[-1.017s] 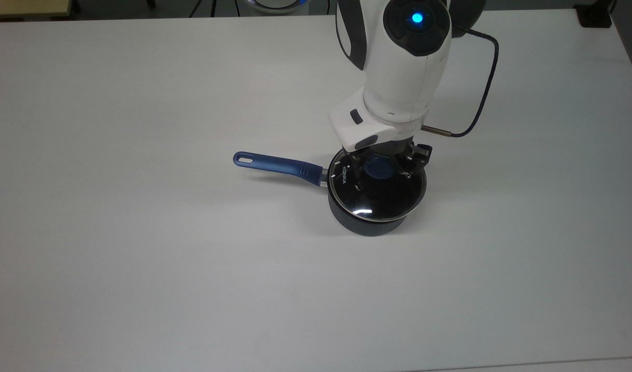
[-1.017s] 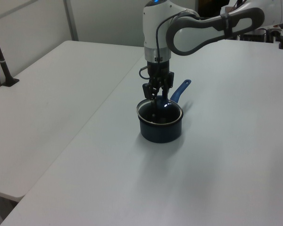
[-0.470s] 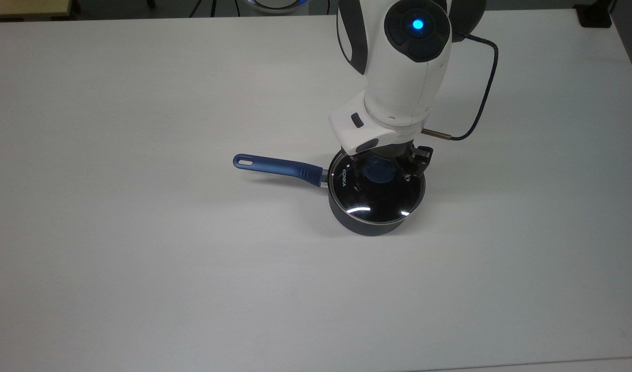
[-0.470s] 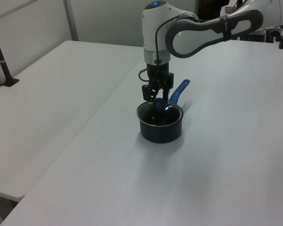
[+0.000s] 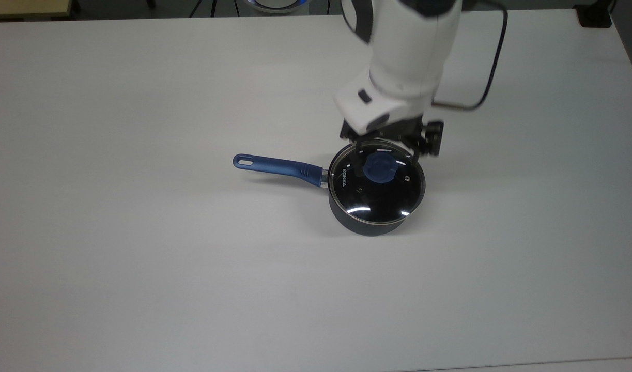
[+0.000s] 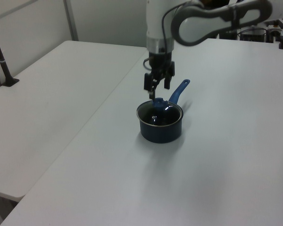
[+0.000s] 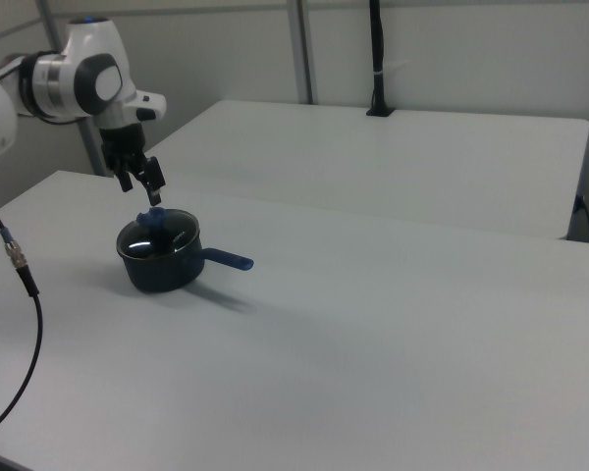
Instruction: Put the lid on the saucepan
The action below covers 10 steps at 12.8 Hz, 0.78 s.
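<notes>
White tabletop (image 5: 140, 258) stretches across the whole scene, with a second white table (image 6: 47, 94) butted up beside it, seen at the left view's left and behind in the right view. On the near table sits the saucepan (image 5: 367, 222), a small dark navy pot, upright, its long blue handle (image 5: 279, 166) pointing toward the top view's left and lying just above the surface. The lid (image 5: 376, 187) rests flat on the pot's rim, a clear glass disc with a steel edge; the black inside shows through it, along with white "KONKA" lettering near the handle side and a small vent hole on the opposite side of the blue knob (image 5: 380, 167). The knob stands free at the centre of the glass, with nothing touching it. Directly above it hangs the gripper (image 6: 157, 83), raised clear of the lid; in the right view a gap of table shows between the black fingertips and the knob. Its two fingers (image 7: 157, 183) are spread apart and hold nothing. The white wrist housing (image 5: 403, 62) rises from the gripper toward the top view's upper edge, and a dark cable (image 5: 489, 62) loops out from its side to the top view's right. In the right view, another black cable (image 7: 25, 324) hangs down at the right view's left edge. A black post (image 7: 377, 59) stands at the far edge of the second table.
</notes>
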Available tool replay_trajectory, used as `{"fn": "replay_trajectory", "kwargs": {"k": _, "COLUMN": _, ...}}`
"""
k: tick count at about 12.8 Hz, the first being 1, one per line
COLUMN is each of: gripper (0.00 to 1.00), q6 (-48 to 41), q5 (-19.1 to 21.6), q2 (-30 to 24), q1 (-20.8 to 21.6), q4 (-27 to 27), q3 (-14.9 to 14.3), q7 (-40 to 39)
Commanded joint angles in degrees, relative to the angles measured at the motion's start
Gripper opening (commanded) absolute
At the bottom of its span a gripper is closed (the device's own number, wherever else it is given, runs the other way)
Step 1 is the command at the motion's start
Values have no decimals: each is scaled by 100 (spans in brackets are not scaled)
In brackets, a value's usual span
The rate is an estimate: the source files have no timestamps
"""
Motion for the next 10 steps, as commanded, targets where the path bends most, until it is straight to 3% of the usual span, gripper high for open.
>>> {"fn": "replay_trajectory", "kwargs": {"k": 1, "gripper": 100, "q6": 35, "q5": -59, "q2": -1663, "q1": -255, "q4": -1858, "q3": -56, "q7": -1113}}
{"fn": "replay_trajectory", "kwargs": {"k": 4, "gripper": 100, "q6": 8, "q5": -401, "q2": -2596, "q1": -774, "q4": -2757, "q3": -57, "q7": -1563}}
{"fn": "replay_trajectory", "kwargs": {"k": 10, "gripper": 100, "q6": -352, "q5": -595, "q2": -2906, "q1": -1285, "q4": -2944, "q3": -118, "q7": -2171}}
